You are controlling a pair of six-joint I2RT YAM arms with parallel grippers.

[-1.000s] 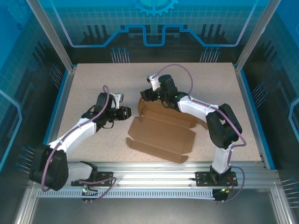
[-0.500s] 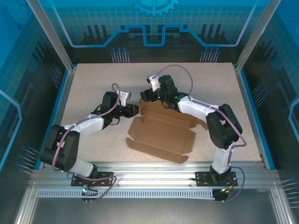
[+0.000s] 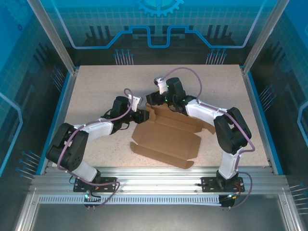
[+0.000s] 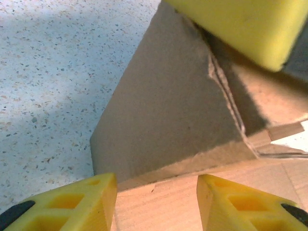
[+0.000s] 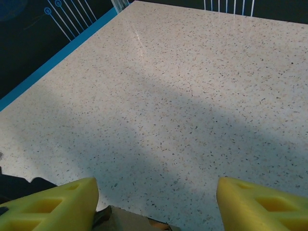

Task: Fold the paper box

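Observation:
The paper box (image 3: 166,137) lies opened out in the middle of the table, brown, with its back wall and left end flap (image 3: 150,111) standing up. My left gripper (image 3: 144,116) is at that left end, open. In the left wrist view its yellow fingertips (image 4: 103,199) straddle a flat cardboard panel (image 4: 159,204), and the raised flap (image 4: 168,115) stands just ahead. My right gripper (image 3: 152,99) hovers open at the box's far left corner. One of its yellow fingers (image 4: 240,24) shows above the flap. A sliver of cardboard (image 5: 130,222) sits below its jaws.
The speckled tabletop (image 3: 96,86) is bordered by blue rails at the left (image 3: 61,110) and right. An aluminium frame (image 3: 159,175) runs along the near edge by the arm bases. The table's left blue edge (image 5: 53,60) shows in the right wrist view.
My left arm has reached right across the table to the box's left end flap and its jaws have widened. The right gripper has shifted slightly right above the corner.

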